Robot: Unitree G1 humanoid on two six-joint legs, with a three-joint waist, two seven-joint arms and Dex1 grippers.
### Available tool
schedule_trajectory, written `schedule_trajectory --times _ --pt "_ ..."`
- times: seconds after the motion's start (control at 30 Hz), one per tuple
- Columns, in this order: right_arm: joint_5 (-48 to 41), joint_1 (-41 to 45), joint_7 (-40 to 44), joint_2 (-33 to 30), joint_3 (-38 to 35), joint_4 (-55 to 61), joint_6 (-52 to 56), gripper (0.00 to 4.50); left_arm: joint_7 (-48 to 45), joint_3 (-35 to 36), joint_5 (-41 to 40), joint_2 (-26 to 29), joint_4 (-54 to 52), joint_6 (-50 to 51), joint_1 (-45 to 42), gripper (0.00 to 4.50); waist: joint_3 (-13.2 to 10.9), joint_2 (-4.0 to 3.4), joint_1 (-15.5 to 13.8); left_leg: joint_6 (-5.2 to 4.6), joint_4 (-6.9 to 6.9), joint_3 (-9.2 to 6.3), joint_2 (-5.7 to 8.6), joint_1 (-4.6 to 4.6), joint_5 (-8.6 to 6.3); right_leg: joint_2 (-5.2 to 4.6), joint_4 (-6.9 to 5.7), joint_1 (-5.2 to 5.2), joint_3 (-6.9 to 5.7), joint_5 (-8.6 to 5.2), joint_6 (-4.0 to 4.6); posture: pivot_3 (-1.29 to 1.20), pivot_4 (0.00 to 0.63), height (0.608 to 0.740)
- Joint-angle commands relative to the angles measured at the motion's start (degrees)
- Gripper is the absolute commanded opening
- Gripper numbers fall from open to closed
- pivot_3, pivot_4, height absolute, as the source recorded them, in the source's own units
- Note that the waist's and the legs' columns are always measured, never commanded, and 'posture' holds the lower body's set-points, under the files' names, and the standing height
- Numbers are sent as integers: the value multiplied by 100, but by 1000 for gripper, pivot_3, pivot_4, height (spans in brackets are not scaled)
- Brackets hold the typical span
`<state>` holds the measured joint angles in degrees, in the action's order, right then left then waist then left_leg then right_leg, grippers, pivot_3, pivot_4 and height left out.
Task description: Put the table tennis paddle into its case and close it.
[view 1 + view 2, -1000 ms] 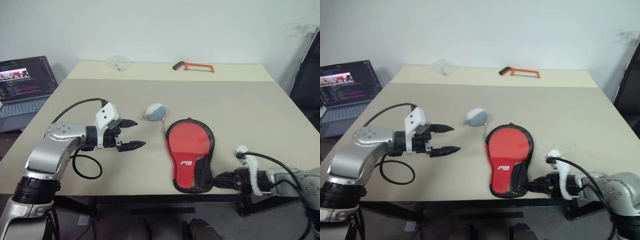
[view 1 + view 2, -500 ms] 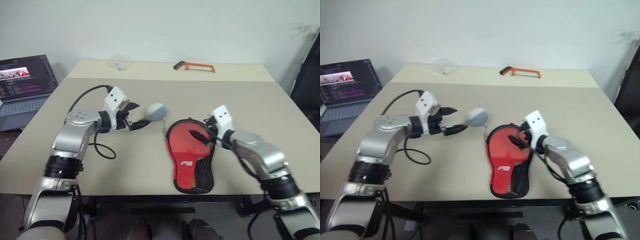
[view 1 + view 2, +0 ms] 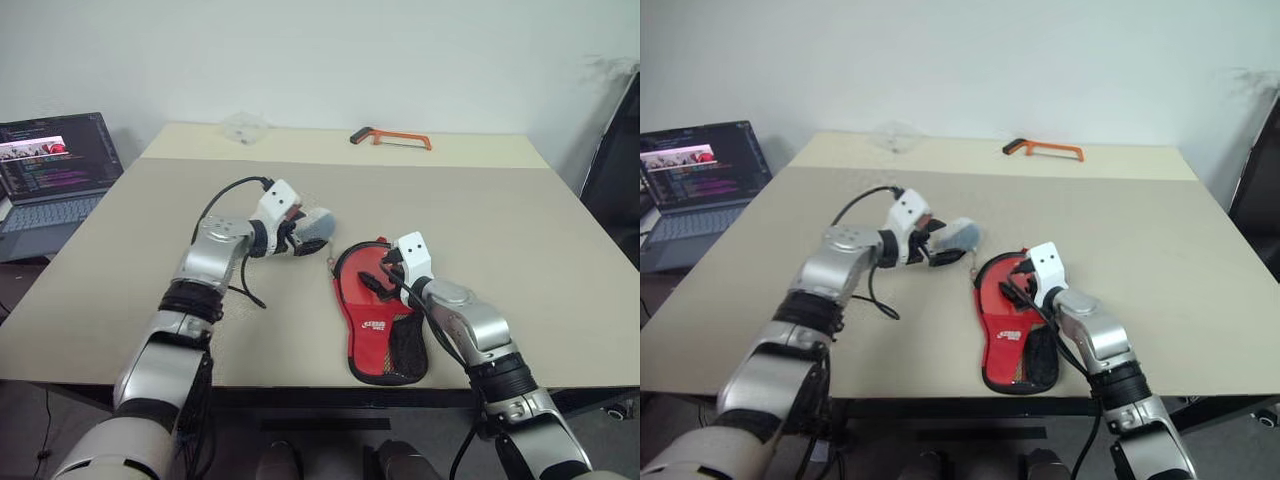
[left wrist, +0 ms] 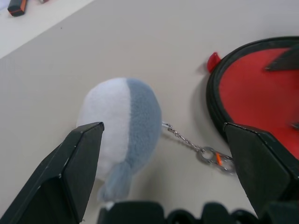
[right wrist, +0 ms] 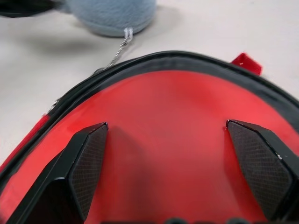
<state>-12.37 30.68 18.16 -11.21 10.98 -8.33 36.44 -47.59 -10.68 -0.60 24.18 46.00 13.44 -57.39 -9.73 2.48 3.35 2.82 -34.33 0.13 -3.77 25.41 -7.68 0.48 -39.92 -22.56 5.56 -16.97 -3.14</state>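
The case [image 3: 383,326] lies flat near the table's front edge, red with a white logo and a black mesh patch [image 3: 405,350]. Its round end is a smooth red surface [image 5: 163,100] inside a black rim. I cannot tell whether that surface is the table tennis paddle's face or the case's front, and no handle shows. A chain [image 4: 187,140] links the case to the grey and white fuzzy ball [image 3: 316,227]. My left gripper [image 3: 300,238] is open at the ball [image 4: 119,121], with the chain between its fingers. My right gripper [image 3: 378,272] is open just above the round red end.
An orange hacksaw [image 3: 392,137] and a clear plastic item [image 3: 243,125] lie at the table's far edge. An open laptop [image 3: 55,165] stands off the table to the left. A dark flat screen is at the right. Bare tabletop [image 3: 520,230] lies right of the case.
My left gripper has moved forward and right, up to the fuzzy ball. My right arm has come up from the table's front edge, and its gripper now hovers over the case's round end.
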Motion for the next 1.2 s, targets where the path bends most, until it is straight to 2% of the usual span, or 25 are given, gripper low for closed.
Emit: schedule_trajectory --times 0.03,0.33,0.43,0.77,0.8,0.97,1.2 --pt "72 -265 80 125 190 -225 489 4448 586 -151 499 -185 893 -370 -510 4500 2 4 5 0 1 0 0 -20 -1 0 7 22 1 0 0 0 150 740" --pt "235 -255 85 196 75 -63 729 4448 1519 -176 1073 -948 2459 -843 -1202 4500 5 8 -7 2 4 3 1 -39 -2 -3 12 38 2 -1 0 0 150 740" --pt "281 -252 22 220 33 -46 868 4500 1841 -174 1230 -1092 2677 -941 -1286 3964 6 9 -7 2 5 2 2 -39 -2 -3 12 38 2 -1 0 0 150 740" --pt "459 -330 -51 351 213 216 1266 4500 3297 -490 2101 -1381 3139 -1328 -1727 307 13 13 -9 5 7 3 5 -41 -4 -7 26 41 3 3 -7 0 150 740" --pt "462 -332 -54 389 232 264 1305 4500 3445 -560 2224 -1396 3165 -1381 -1774 68 13 13 -9 5 11 3 5 -40 -4 -7 31 41 3 3 -8 0 150 740" --pt "511 -493 -59 425 386 622 1502 4500 4480 -1057 2948 -1742 3274 -1786 -2069 27 13 13 -17 5 36 4 5 -35 -4 -7 56 37 2 4 -9 0 150 740" --pt "517 -909 -168 516 519 1322 1917 4500 5258 -1478 3606 -2227 3364 -2083 -2234 27 12 13 -21 34 41 6 5 -13 -23 -6 93 30 5 0 -11 0 150 740"
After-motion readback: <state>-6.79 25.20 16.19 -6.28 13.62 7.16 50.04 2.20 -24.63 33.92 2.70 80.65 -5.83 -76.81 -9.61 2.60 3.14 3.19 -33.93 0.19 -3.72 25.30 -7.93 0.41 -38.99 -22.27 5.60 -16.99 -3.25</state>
